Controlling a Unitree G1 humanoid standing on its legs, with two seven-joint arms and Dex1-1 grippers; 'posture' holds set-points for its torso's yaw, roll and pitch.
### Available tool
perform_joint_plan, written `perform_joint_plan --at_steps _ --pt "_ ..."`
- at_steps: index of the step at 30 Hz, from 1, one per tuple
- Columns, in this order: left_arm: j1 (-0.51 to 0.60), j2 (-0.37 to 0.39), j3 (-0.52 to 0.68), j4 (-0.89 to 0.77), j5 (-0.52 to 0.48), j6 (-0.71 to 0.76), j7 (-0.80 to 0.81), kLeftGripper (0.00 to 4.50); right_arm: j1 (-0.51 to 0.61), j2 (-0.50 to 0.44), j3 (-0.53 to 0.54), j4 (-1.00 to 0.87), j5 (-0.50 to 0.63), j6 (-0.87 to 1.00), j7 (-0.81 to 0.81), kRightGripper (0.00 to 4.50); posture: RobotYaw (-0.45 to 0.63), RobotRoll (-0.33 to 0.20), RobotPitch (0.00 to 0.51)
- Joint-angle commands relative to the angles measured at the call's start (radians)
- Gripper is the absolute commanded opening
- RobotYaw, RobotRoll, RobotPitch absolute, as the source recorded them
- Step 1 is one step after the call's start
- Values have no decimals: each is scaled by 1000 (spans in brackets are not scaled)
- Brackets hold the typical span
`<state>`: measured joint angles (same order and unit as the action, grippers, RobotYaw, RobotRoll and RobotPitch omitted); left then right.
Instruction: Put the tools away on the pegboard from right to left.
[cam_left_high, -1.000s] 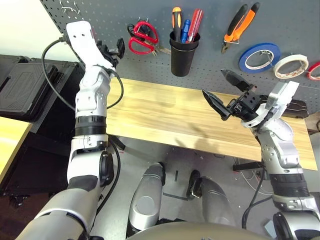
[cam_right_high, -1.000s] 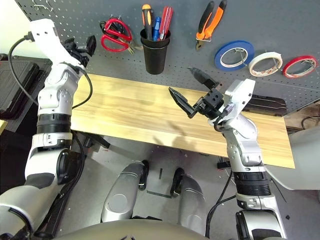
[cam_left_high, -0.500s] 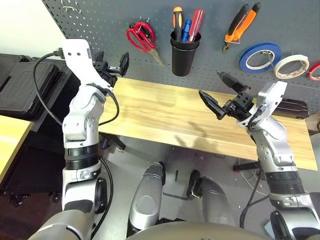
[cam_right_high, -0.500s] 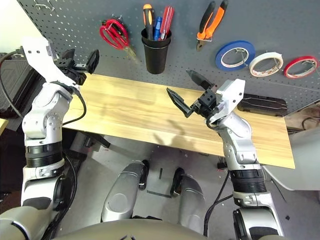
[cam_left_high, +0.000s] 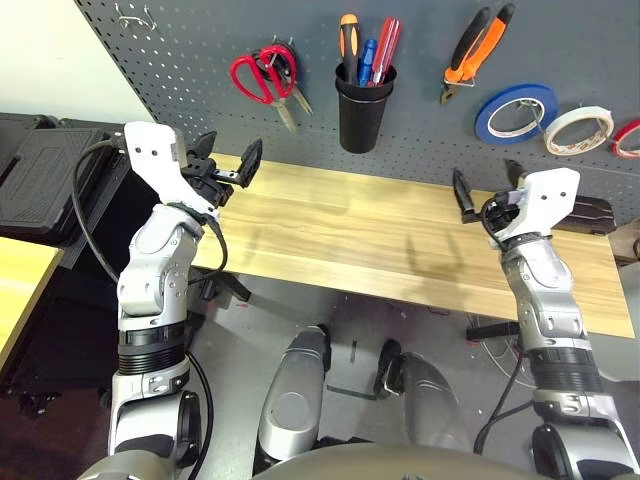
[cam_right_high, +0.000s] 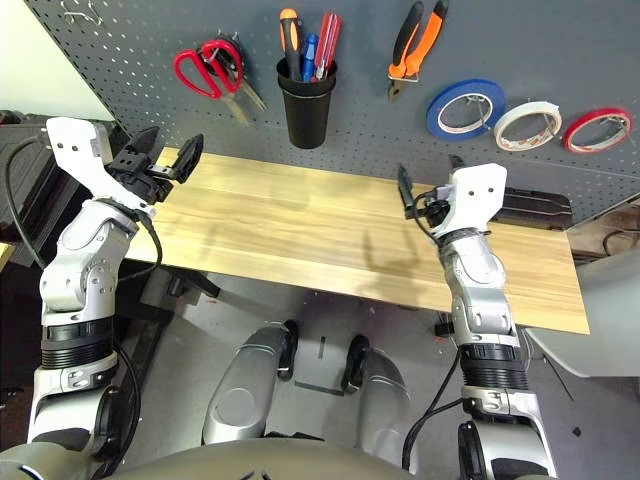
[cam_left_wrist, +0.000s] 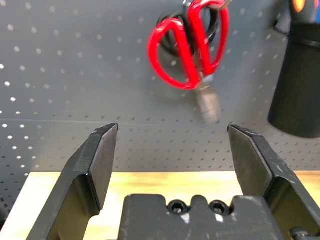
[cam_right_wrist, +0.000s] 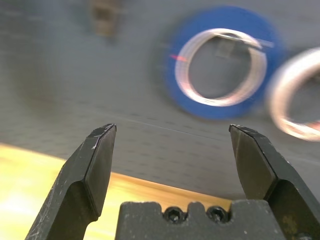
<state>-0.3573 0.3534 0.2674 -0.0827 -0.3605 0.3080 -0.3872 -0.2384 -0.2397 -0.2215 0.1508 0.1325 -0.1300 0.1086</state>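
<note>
The dark grey pegboard carries all the tools. Red-handled scissors hang on a hook at the left, blades tilted; they also face my left wrist camera. A black cup holds the black-and-orange screwdriver. Orange-and-black pliers hang to its right, with the cream-white tape roll further right. My left gripper is open and empty over the bench's left end, below the scissors. My right gripper is open and empty near the bench's right end, facing the board.
A blue tape roll and a red one flank the cream roll. The wooden bench top lies bare between my arms. A black case sits at its back right. Black cases stand off to the left.
My left gripper has dropped down and back from the scissors, which stay hanging and swing a little. My right gripper has turned from pointing left to facing the pegboard.
</note>
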Motion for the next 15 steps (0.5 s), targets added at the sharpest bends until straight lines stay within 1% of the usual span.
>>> perform_joint_plan --at_steps 1,10,15 --pt "28 6 16 44 -14 -34 -27 4466 17 12 -51 54 -9 -45 -64 4500 188 0 208" --pt "76 10 60 113 -51 -108 -79 4466 8 2 -120 168 -3 -134 -153 4500 153 0 202" --pt "95 22 83 144 -65 -148 -105 4466 -10 -23 -148 255 1 -194 -161 4500 143 0 201"
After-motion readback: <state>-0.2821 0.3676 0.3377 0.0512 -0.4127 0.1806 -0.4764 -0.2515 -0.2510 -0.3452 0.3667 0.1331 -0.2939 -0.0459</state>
